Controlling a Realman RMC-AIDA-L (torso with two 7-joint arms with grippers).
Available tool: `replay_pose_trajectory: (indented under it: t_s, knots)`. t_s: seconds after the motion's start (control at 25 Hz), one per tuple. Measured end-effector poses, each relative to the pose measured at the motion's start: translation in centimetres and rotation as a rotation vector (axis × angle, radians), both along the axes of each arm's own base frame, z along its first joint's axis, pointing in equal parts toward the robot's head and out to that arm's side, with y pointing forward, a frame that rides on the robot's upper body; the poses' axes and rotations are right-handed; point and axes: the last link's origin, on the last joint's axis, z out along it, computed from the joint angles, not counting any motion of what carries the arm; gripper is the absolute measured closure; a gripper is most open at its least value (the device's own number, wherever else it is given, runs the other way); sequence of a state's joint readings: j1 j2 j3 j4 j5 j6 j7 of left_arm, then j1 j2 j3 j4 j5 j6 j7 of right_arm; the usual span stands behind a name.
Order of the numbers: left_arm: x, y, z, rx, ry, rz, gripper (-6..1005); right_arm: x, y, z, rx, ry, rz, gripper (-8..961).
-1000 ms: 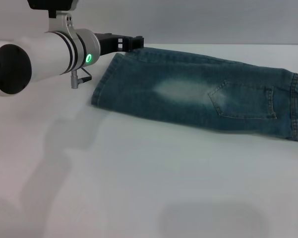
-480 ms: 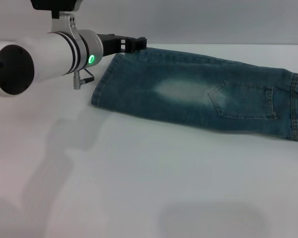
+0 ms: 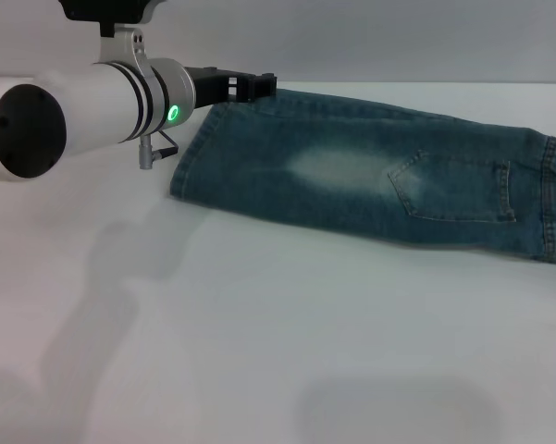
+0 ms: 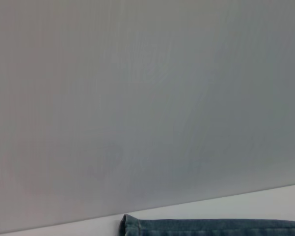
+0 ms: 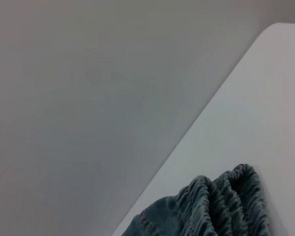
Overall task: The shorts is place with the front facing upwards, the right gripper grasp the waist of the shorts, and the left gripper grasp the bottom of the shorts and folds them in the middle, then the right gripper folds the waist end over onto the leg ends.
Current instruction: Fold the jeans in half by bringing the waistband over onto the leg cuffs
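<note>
shorts (image 3: 370,180) lie flat, folded lengthwise, along the worktop (image 3: 278,342) far edge. left gripper (image 3: 259,85) at far hem corner, jaws state can't tell. wide bare worktop in front.

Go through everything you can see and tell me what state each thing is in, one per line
shorts: lying flat on the table, folded lengthwise, one leg on top
leg ends: flat, at the robot's left
waist end: puckered, bunched up
left gripper: at the far corner of the leg ends
right gripper: not in view
table: white, bearing the shorts
</note>
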State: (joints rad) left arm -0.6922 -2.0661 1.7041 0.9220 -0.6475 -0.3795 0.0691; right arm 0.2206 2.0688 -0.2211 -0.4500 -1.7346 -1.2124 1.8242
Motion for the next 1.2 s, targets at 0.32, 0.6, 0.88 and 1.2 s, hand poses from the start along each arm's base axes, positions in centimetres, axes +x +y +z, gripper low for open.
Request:
replay_pose_trajectory:
  t_s: [0.32,0.6,0.88,1.2]
  knots:
    - [0.0,0.0,0.0,-0.001,0.000,0.000,138,0.7,-1.0,0.2,0.012,0.001,-0.032,251]
    - [0.3,0.0,-0.2,-0.007,0.005,-0.010,138,0.7,-0.6,0.0,0.001,-0.007,-0.037,251]
    - [0.4,-0.1,-0.4,-0.012,0.008,-0.013,138,0.6,-0.2,-0.1,-0.001,-0.008,-0.034,252]
    - [0.7,-0.2,-0.6,-0.019,0.012,-0.023,138,0.4,0.2,-0.6,-0.013,-0.011,-0.030,252]
